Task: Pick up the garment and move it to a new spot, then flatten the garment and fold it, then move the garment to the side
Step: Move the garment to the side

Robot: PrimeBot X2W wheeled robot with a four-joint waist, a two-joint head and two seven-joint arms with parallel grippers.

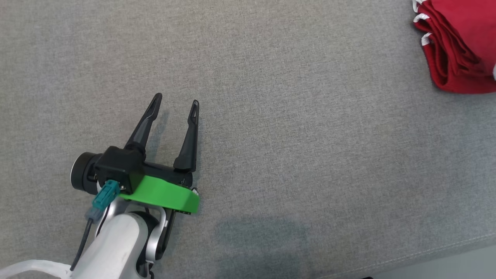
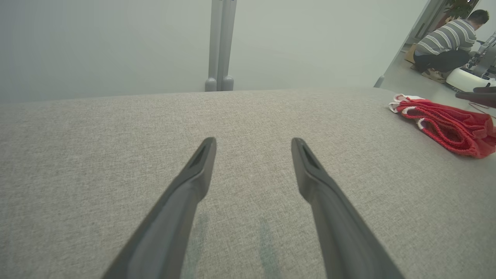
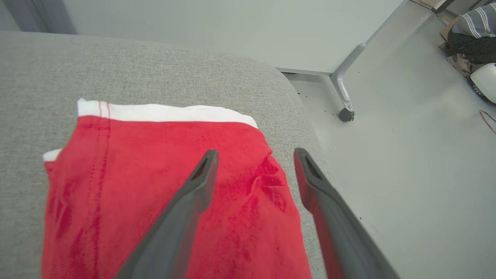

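The folded red fabric garment with white trim (image 1: 461,50) is laid at the far right edge of the grey fabric-covered surface (image 1: 310,135). The left pincer (image 1: 176,98) is held open over bare grey fabric, well apart from the garment. The right pincer (image 3: 255,151) is spread open over the garment's edge, and nothing is gripped.

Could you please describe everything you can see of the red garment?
The red garment is soft, knit-looking fabric with white trim, folded into a flat stack of layers. It lies on the grey fabric surface near a rounded corner. The right hand is open above it, not gripping it.
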